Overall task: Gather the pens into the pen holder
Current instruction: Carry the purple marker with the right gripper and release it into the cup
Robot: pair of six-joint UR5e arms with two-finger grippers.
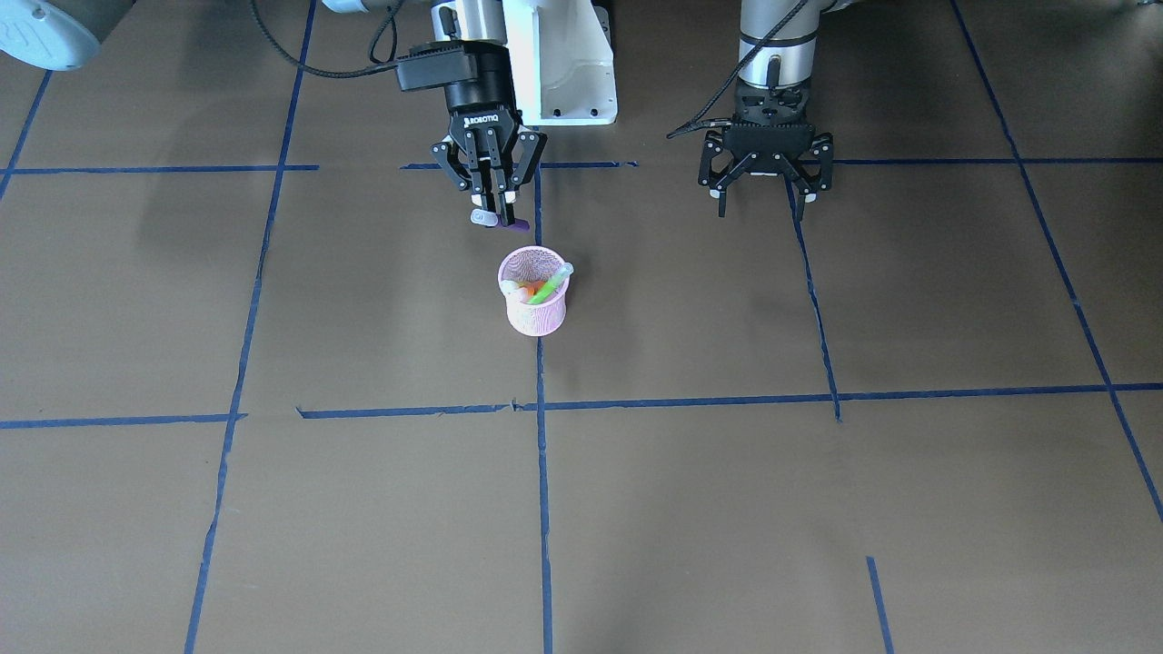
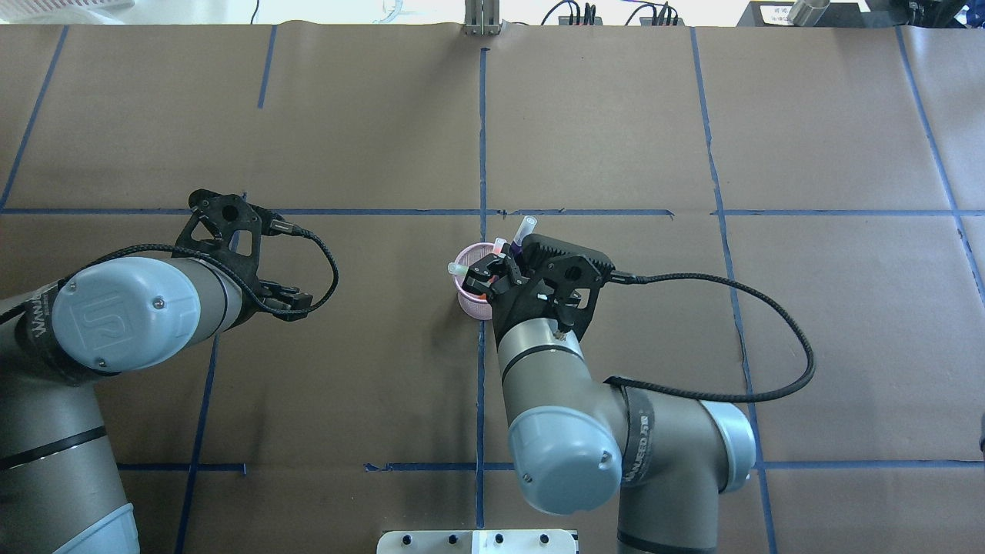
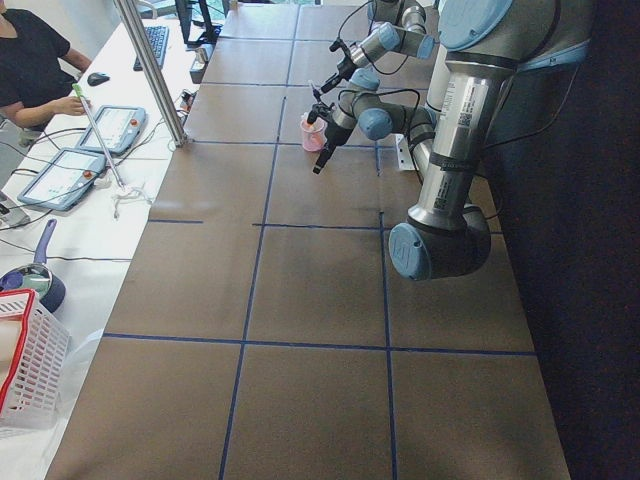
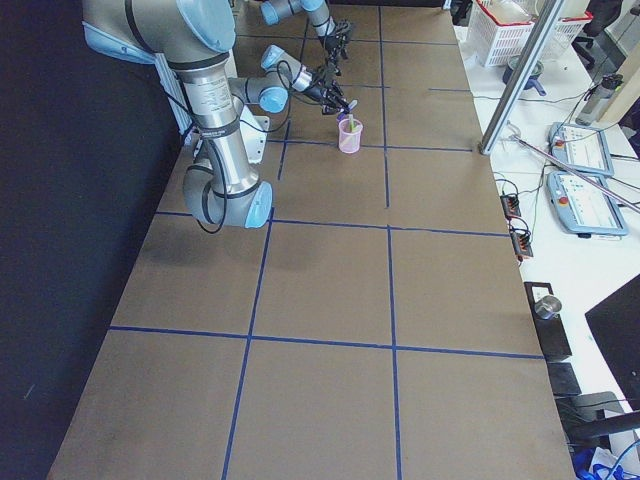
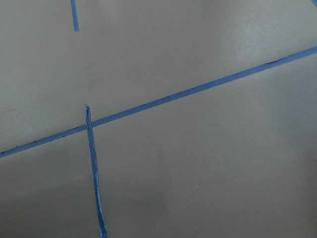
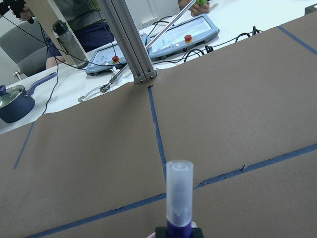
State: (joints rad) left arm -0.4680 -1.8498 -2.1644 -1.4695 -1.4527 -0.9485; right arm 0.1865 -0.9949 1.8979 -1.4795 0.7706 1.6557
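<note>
Well, from across the table the right gripper (image 1: 497,202) has its jaws pinched on the purple pen (image 1: 509,222), raised close by the pink pen holder (image 1: 536,316); the green pen (image 1: 551,287) and orange pen (image 1: 524,291) stand inside that holder; the left gripper (image 1: 766,189) hangs well apart, jaws spread wide; from overhead the right gripper overlaps the holder's right side; the right wrist camera shows the purple pen's pale cap upright against the table (image 6: 237,114); the left wrist camera shows only table and blue tape (image 5: 198,89).
</note>
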